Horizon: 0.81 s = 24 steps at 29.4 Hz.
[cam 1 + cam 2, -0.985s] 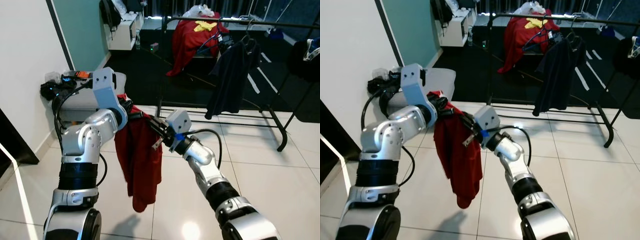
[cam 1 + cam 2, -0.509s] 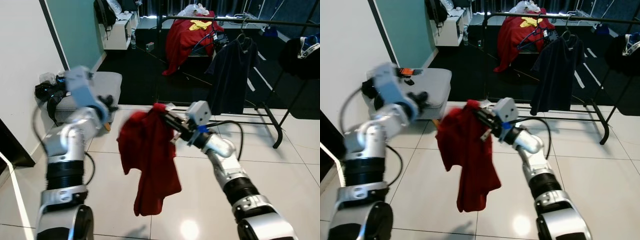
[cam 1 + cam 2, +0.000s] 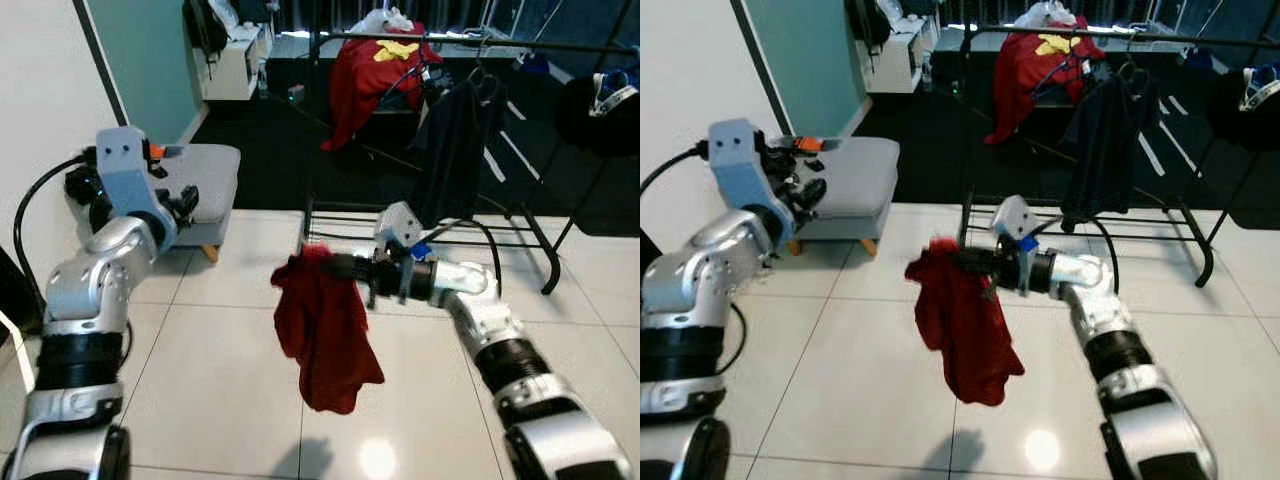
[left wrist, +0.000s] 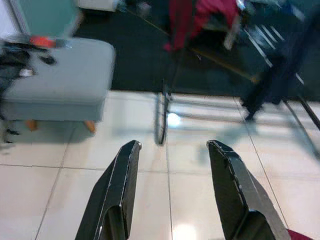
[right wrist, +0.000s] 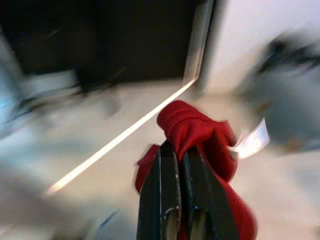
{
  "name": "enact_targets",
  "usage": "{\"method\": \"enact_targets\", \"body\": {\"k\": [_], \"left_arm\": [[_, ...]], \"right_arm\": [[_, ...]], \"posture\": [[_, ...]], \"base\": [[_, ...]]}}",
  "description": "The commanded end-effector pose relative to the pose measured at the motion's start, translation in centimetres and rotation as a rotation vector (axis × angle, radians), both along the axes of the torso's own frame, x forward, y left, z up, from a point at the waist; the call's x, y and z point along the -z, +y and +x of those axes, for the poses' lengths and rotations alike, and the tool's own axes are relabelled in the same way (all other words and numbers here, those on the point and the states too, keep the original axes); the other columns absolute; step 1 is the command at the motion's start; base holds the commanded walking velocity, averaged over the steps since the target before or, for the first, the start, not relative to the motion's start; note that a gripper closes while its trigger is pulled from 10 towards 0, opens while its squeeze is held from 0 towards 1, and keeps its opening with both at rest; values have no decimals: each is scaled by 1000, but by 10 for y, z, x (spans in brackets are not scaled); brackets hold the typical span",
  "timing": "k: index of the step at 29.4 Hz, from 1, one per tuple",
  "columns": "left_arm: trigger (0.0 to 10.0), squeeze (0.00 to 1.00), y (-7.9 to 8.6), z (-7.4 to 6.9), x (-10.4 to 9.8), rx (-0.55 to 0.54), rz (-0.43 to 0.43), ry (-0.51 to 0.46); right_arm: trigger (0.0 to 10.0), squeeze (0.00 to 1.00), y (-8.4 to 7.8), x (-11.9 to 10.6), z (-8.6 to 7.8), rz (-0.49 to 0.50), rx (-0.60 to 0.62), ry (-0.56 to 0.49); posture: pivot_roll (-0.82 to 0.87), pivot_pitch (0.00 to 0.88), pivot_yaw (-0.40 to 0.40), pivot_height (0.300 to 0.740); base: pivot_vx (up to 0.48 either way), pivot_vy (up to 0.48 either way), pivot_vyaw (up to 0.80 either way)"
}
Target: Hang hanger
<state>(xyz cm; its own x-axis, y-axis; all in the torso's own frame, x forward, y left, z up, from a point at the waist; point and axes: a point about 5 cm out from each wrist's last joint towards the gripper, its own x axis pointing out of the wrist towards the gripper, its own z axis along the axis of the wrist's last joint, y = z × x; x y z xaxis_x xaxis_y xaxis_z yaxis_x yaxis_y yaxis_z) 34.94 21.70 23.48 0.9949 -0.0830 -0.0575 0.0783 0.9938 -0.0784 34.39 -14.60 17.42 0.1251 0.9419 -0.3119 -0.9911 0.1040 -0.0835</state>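
Left gripper (image 4: 172,187), raised at the far left beside the grey ottoman (image 3: 205,180), has its two black fingers (image 4: 117,195) spread wide with nothing between them; past them lie white floor tiles (image 4: 200,150) and the foot of the rack. One red garment (image 3: 325,335) hangs in the middle of the scene, its top bunched at the tip of the right gripper (image 3: 322,265) and the rest drooping toward the floor just left of that arm. Right gripper's fingers (image 5: 167,190) are clamped together on the bunched red cloth; whether a hanger sits inside the fabric cannot be told. Farther back and to the right stands one black clothes rack (image 3: 545,250) well apart from the held garment, carrying one dark shirt; one red garment with a yellow mark (image 3: 375,70) lies draped over a seat behind the rack.
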Motion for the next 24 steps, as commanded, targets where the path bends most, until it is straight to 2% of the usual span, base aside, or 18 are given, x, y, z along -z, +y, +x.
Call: {"method": "enact_targets", "body": {"k": [1, 3, 4, 5, 6, 7, 8, 9, 11, 12, 13, 14, 15, 16, 17, 18, 21, 24], "left_arm": [[10000, 0, 2, -3, 4, 21, 27, 25], [10000, 0, 3, -11, 13, 69, 51, 50], [10000, 0, 3, -11, 13, 69, 51, 50], [10000, 0, 1, -16, 16, 107, 54, 55], [10000, 0, -4, -21, 20, 165, 53, 57], [10000, 0, -4, -21, 20, 165, 53, 57], [10000, 0, -10, -25, 22, 221, 46, 48], [10000, 0, -10, -25, 22, 221, 46, 48], [10000, 0, -23, -31, 24, 341, 13, 10], [10000, 894, -31, -34, 23, 410, -30, -25], [10000, 894, -31, -34, 23, 410, -30, -25], [10000, 1000, -40, -37, 21, 484, -108, -67], [10000, 1000, -47, -40, 20, 555, -192, -103], [10000, 1000, -47, -40, 20, 555, -192, -103], [10000, 1000, -52, -42, 20, 598, -247, -127], [10000, 1000, -58, -44, 25, 666, -263, -118], [10000, 1000, -69, -48, 38, 776, -269, -89], [10000, 1000, -75, -50, 42, 827, -287, -93]], "right_arm": [[0, 0, 4, -4, -3, -24, -83, 42], [0, 0, -8, -9, -5, -118, -142, 95], [0, 0, -8, -9, -5, -118, -142, 95], [0, 0, -13, -15, -3, -148, -142, 69], [0, 0, -16, -23, 2, -160, -126, -4], [0, 0, -16, -23, 2, -160, -126, -4], [0, 0, -17, -33, 7, -151, -113, -84], [0, 0, -17, -33, 7, -151, -113, -84], [0, 0, -14, -52, 11, -96, -105, -194], [0, 0, -12, -60, 12, -89, -111, -251], [0, 0, -12, -60, 12, -89, -111, -251], [0, 0, -9, -66, 12, -89, -119, -309], [0, 0, -5, -71, 12, -86, -134, -360], [0, 0, -5, -71, 12, -86, -134, -360], [0, 0, -2, -75, 12, -83, -145, -390], [0, 0, 0, -77, 11, -84, -169, -415], [0, 0, 3, -80, 11, -87, -203, -455], [0, 0, 3, -85, 12, -86, -204, -484]], "posture": [[99, 67, -13, 740], [101, 72, -21, 740], [101, 72, -21, 740], [99, 74, -23, 740], [97, 75, -25, 740], [97, 75, -25, 740], [93, 77, -26, 740], [93, 77, -26, 740], [88, 76, -30, 740], [83, 74, -31, 740], [83, 74, -31, 740], [81, 75, -33, 740], [84, 72, -37, 740], [84, 72, -37, 740], [85, 72, -38, 740], [84, 74, -37, 740], [74, 73, -30, 740], [69, 74, -25, 740]], "base": [[0, 0, 0], [0, 0, 0], [0, 0, 0], [0, 0, 0], [0, 0, 0], [0, 0, 0], [0, 0, 0], [0, 0, 0], [0, 0, 0], [0, 0, 0], [0, 0, 0], [0, 0, 0], [0, 0, 0], [0, 0, 0], [0, 0, 0], [0, 0, 0], [0, 0, 0], [0, 0, 0]]}}
